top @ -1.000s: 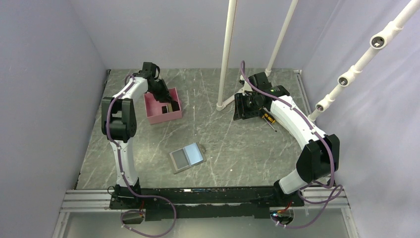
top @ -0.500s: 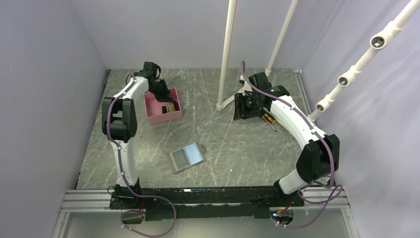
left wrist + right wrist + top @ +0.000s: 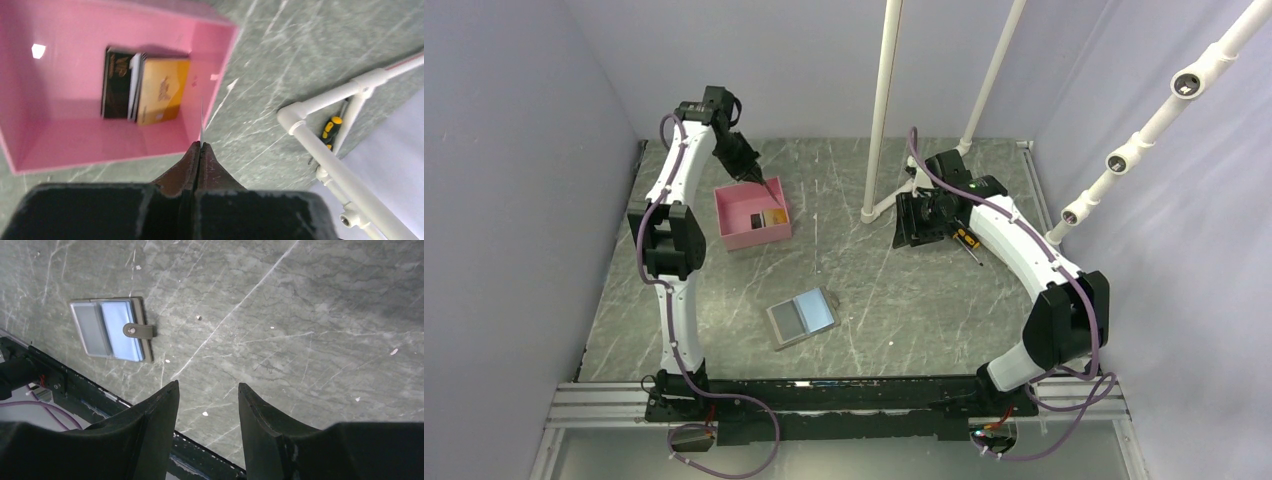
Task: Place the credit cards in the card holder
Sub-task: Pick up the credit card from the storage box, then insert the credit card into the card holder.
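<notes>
Left pincer (image 3: 201,145): clamped on one credit card (image 3: 202,117), seen edge-on, above pink box (image 3: 220,75). Remaining credit cards (image 3: 145,90): laid in box, beneath pincer. Right pincer (image 3: 207,387): fingers apart, empty. Card holder (image 3: 111,329): laid open, well left of it.

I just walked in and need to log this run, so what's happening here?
The left end effector is shut on a thin card, seen edge-on, above the pink box, where a black card and an orange card lie. The grey card holder lies open on the table, no card visible in it. The right end effector hangs open, empty.
</notes>
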Available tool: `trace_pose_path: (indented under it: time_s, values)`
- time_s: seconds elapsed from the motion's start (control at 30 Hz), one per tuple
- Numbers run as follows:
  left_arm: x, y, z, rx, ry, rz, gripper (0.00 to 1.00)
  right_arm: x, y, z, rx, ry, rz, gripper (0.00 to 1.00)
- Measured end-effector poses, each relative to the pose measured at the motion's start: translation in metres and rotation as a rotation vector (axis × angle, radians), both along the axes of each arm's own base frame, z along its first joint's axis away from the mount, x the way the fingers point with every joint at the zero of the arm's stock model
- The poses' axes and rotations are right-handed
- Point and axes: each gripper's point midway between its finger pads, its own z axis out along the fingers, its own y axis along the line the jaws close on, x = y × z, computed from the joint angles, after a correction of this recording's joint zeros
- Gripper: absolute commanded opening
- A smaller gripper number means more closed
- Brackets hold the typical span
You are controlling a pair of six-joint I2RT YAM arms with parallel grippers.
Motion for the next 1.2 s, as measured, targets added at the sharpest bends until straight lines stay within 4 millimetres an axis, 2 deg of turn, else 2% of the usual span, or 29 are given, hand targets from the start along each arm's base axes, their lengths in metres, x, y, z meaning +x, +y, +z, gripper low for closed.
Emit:
trace_pose_path:
  time_s: [0.1, 0.27, 0.37, 0.47, 0.53, 0.63, 0.73, 0.83, 0.9, 1.0, 1.1, 1.2]
  values:
    - [-0.021, 0.006, -0.007, 0.027, 0.106, 0.043, 0.00, -0.004, 0.001, 0.000, 0.009, 0.004, 0.002, 0.50]
    - [-0.042, 0.016, -0.011, 0.077, 0.202, 0.092, 0.00, -0.011, 0.004, 0.006, 0.038, 0.004, 0.002, 0.51]
    - [-0.048, 0.017, -0.006, 0.074, 0.209, 0.097, 0.00, -0.013, 0.008, 0.009, 0.058, 0.008, 0.007, 0.51]
    - [-0.069, 0.007, 0.005, -0.010, 0.165, 0.047, 0.00, -0.017, 0.017, 0.011, 0.074, 0.018, 0.016, 0.53]
    - [-0.093, -0.004, 0.016, -0.098, 0.098, -0.012, 0.00, -0.021, 0.030, 0.013, 0.093, 0.011, 0.039, 0.54]
    - [-0.127, -0.018, 0.038, -0.208, -0.082, -0.097, 0.00, -0.033, 0.067, 0.016, 0.150, -0.014, 0.112, 0.59]
    - [-0.154, -0.032, 0.071, -0.312, -0.356, -0.192, 0.00, -0.056, 0.110, 0.012, 0.245, -0.008, 0.200, 0.62]
    - [-0.177, -0.044, 0.096, -0.403, -0.596, -0.277, 0.00, -0.077, 0.136, 0.002, 0.359, 0.045, 0.234, 0.64]
    - [-0.191, -0.049, 0.099, -0.451, -0.700, -0.308, 0.00, -0.083, 0.145, -0.005, 0.446, 0.082, 0.214, 0.66]
    - [-0.210, -0.051, 0.090, -0.493, -0.781, -0.319, 0.00, -0.089, 0.157, -0.008, 0.571, 0.119, 0.177, 0.67]
    - [-0.219, -0.051, 0.090, -0.517, -0.828, -0.321, 0.00, -0.094, 0.173, 0.007, 0.710, 0.119, 0.170, 0.67]
    - [-0.222, -0.052, 0.109, -0.537, -0.905, -0.333, 0.00, -0.098, 0.184, 0.033, 0.845, 0.101, 0.181, 0.63]
